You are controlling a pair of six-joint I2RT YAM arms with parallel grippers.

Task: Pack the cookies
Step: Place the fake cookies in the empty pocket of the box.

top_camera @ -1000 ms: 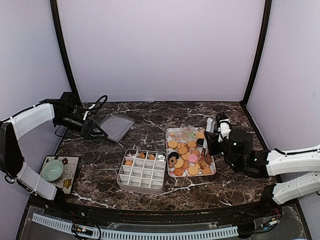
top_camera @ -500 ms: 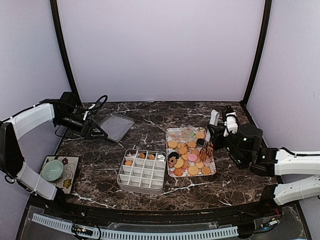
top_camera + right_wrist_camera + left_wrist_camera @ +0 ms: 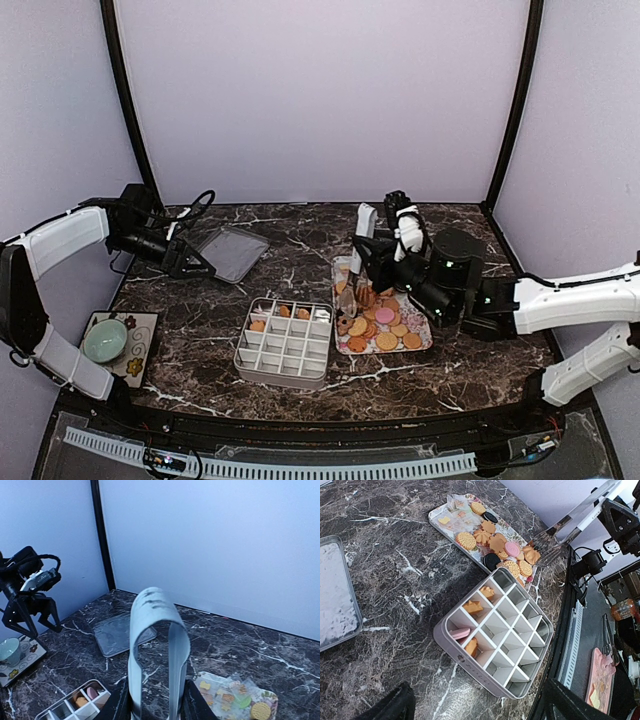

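Note:
The cookies (image 3: 383, 315) lie heaped on a flower-patterned tray (image 3: 390, 351), mostly round golden ones with a pink one and dark rounds (image 3: 490, 542). A few cookies (image 3: 472, 607) sit in the back cells of the grey divided box (image 3: 285, 342). My right gripper (image 3: 385, 262) is shut on metal tongs (image 3: 155, 645), loop end up. The tong tips (image 3: 547, 547) hang over the tray's left part; I cannot tell if they hold a cookie. My left gripper (image 3: 190, 262) stands open and empty at the back left, far from the box.
A flat grey lid (image 3: 232, 252) lies at the back left beside the left gripper. A pale green cup (image 3: 105, 340) stands on a flowered mat at the table's left edge. Black frame posts rise at both back corners.
My right arm has swung left and lifted, carrying the tongs from the tray's right side to above its left side. The left arm has not moved.

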